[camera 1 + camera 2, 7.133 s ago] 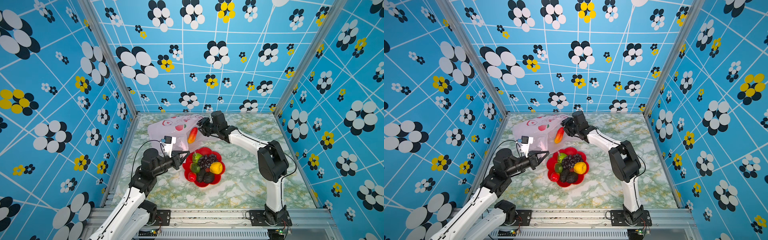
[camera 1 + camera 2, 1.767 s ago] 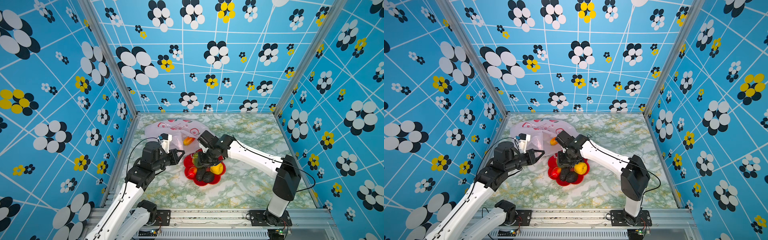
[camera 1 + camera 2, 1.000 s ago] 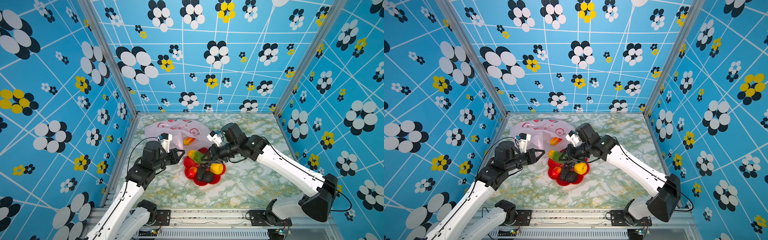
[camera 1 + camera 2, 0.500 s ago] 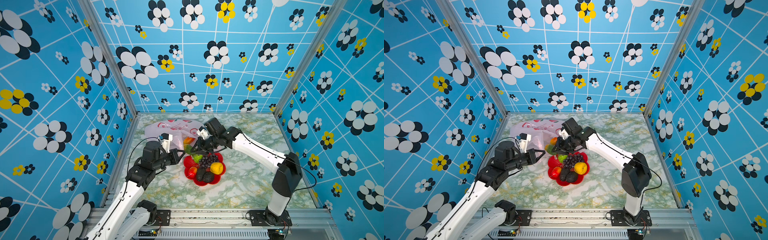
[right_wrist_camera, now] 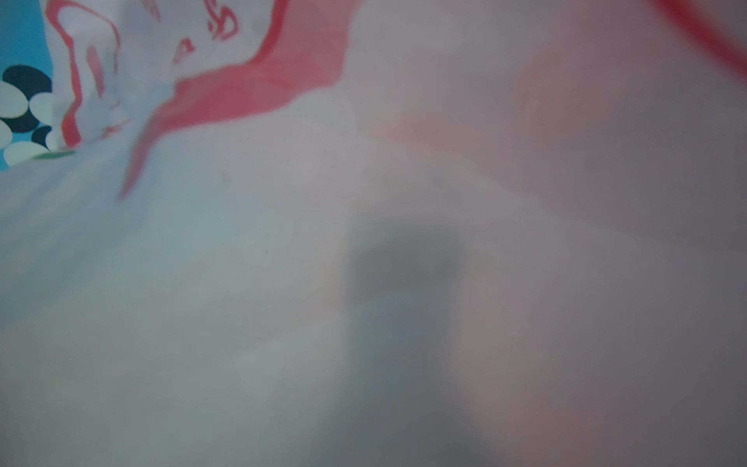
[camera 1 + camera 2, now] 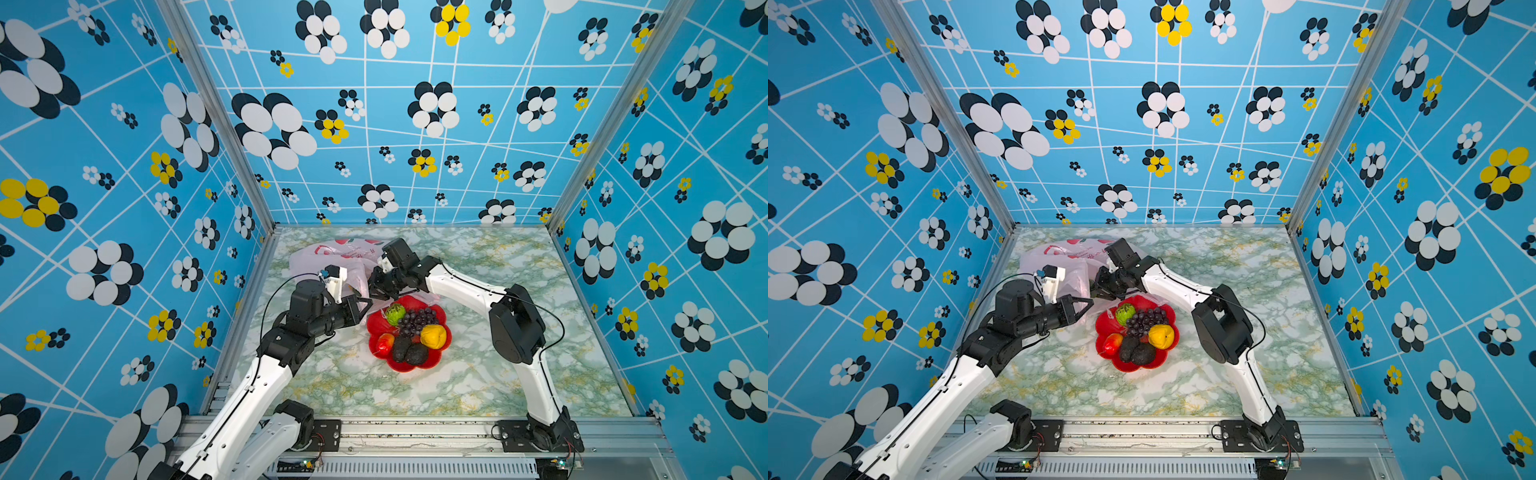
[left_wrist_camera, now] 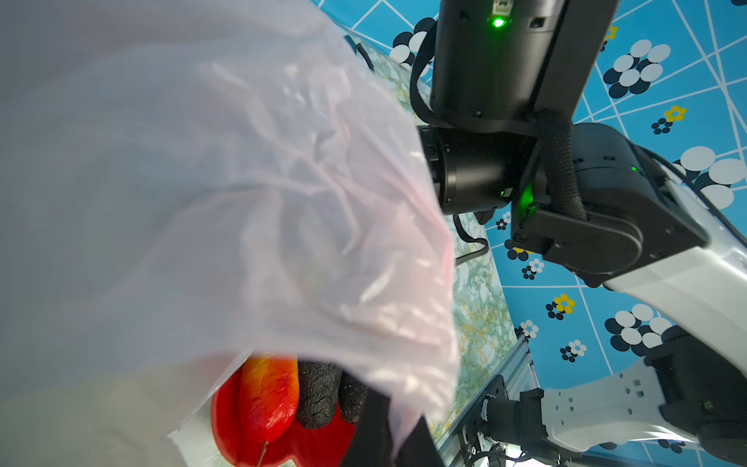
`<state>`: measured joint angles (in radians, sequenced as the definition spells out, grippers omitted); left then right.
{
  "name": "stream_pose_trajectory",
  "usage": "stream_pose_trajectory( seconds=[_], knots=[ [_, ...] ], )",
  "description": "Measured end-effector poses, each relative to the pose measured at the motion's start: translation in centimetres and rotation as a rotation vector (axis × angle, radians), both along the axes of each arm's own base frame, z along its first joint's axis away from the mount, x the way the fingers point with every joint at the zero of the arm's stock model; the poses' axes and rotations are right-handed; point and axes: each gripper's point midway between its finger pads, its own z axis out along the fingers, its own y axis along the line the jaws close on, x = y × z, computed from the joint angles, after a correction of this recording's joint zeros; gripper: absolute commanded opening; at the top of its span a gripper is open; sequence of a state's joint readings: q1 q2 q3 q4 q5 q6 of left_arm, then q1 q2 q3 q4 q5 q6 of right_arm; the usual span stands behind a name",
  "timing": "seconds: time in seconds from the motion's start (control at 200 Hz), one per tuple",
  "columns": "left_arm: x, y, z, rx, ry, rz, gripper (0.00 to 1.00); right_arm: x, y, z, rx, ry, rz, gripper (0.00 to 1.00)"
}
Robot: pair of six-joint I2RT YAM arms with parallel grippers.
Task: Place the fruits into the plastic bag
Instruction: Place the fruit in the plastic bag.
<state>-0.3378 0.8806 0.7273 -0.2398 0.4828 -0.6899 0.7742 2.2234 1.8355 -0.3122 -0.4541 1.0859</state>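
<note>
At the plate's 10 o'clock in both top views: plastic bag (image 6: 328, 254), lying on the marble tabletop (image 6: 478, 374). The left gripper (image 6: 363, 303) is clenched on the bag's near rim and holds the mouth up toward the plate. In the left wrist view the film drapes over the lens and runs down into its jaws.

The right gripper (image 6: 377, 293) is nose-in at the mouth, touching film. It's most likely holding a green-and-yellow fruit, but the right wrist view is just blurred pink film with a faint orange smear.

Left on the red flower-shaped plate (image 6: 375, 322):
- green fruit (image 6: 395, 313) at 11
- grape bunch (image 6: 417, 320) at 12
- yellow fruit (image 6: 433, 336) at 3
- small red-orange fruit (image 6: 385, 341) at 9
- two avocados (image 6: 417, 354) at 6

My read: early stage, most of the load isn't bagged. Bag contents not confirmable from these views.
</note>
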Motion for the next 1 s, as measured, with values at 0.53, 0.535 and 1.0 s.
stream_pose_trajectory(
  seconds=[0.53,0.535,1.0],
  knots=[
    [0.0,0.1,-0.9,0.014,0.009,-0.003,0.0,2.2,0.0,0.6,0.013,-0.067,-0.031,0.6],
    [0.0,0.1,-0.9,0.014,0.009,-0.003,0.0,2.2,-0.1,0.7,0.01,-0.068,-0.03,0.6],
    [0.0,0.4,-0.7,0.032,-0.015,0.01,0.0,-5.3,-9.5,10.8,-0.153,-0.27,0.091,0.64]
  ],
)
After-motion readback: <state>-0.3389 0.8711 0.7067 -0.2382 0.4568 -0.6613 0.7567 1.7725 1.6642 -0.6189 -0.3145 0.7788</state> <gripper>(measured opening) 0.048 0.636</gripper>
